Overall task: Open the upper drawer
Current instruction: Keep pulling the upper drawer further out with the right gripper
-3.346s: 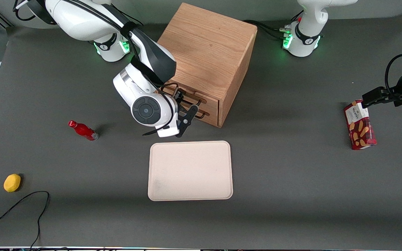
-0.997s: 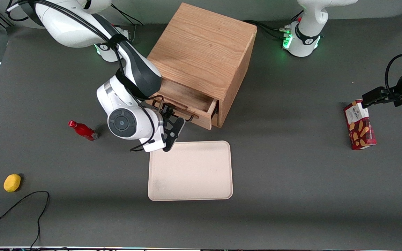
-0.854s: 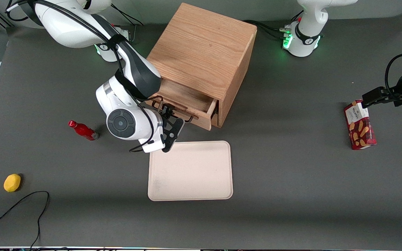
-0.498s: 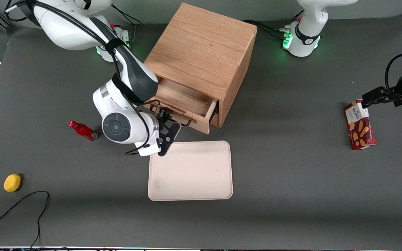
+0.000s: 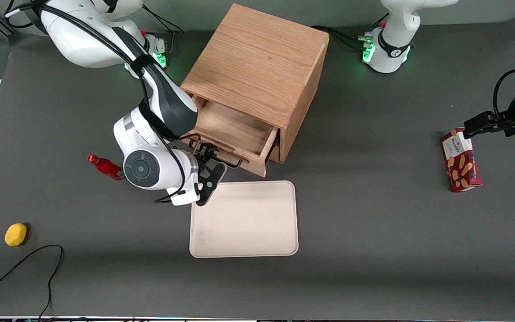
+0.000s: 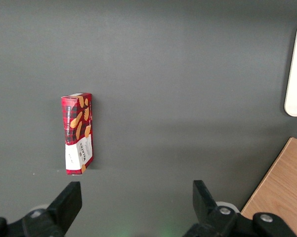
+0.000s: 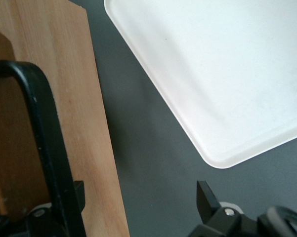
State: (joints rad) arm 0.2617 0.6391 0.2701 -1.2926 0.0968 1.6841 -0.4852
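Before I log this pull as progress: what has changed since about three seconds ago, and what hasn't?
The upper drawer has slid out of the cabinet toward the front camera, drawn by the gripper at its black handle; its wooden floor now shows. The cabinet itself has not moved. The tray, red bottle, yellow ball and biscuit box stayed put.

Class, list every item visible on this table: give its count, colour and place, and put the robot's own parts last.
cabinet: one, light oak, mid-table.
upper drawer: one, oak with black bar handle, pulled out.
tray: one, cream, nearer the front camera than the cabinet.
bottle: one, red, toward the working arm's end.
lemon: one, yellow, same end, nearer the camera.
cable: one, black, near the lemon.
biscuit box: one, red, toward the parked arm's end.
gripper: one, black, at the handle.
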